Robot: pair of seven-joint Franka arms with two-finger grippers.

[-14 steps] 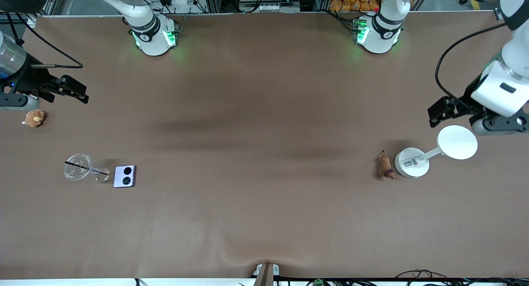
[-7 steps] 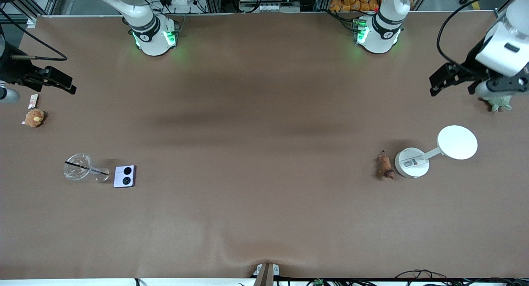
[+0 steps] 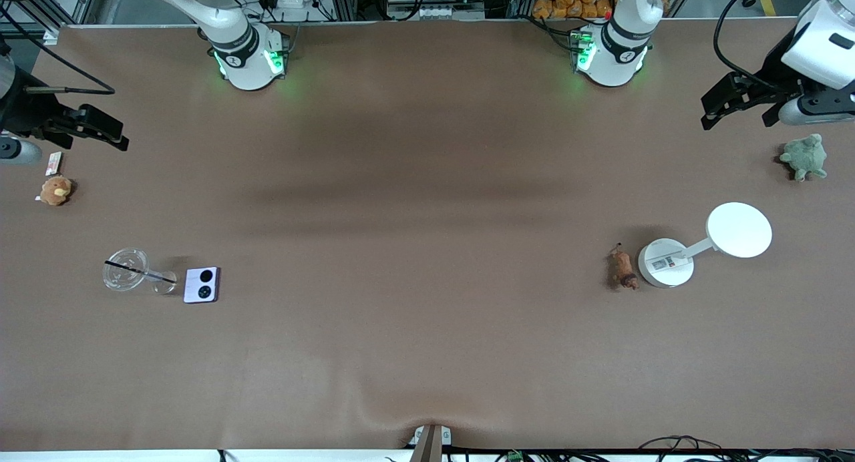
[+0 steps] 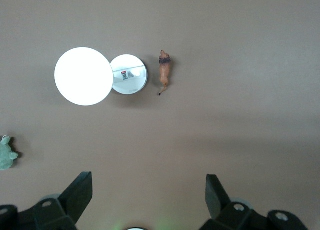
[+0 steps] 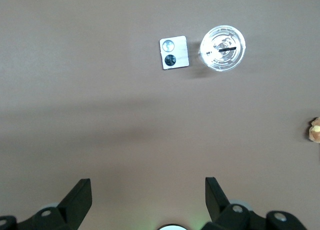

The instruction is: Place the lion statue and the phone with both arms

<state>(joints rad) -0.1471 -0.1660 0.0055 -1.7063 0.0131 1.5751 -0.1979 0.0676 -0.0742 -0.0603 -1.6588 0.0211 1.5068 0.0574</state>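
The lion statue [image 3: 622, 270], a slim orange-brown figurine, lies on the table beside the white stand's round base; it also shows in the left wrist view [image 4: 164, 72]. The pale lilac phone [image 3: 201, 284] with two black camera circles lies flat beside a clear cup; it shows in the right wrist view [image 5: 174, 53] too. My left gripper [image 3: 718, 108] is open and empty, high over the table's edge at the left arm's end [image 4: 148, 192]. My right gripper [image 3: 107, 131] is open and empty, high over the right arm's end [image 5: 148, 192].
A white stand [image 3: 668, 263] with a disc [image 3: 739, 229] is next to the lion. A green plush turtle [image 3: 803, 157] sits under the left gripper's side. A clear cup with a black straw [image 3: 127, 270] adjoins the phone. A brown plush [image 3: 55, 190] and a small card [image 3: 54, 162] lie near the right gripper.
The left arm has pulled back toward its base. The left gripper's move uncovered the green turtle; the right gripper's move uncovered the small card.
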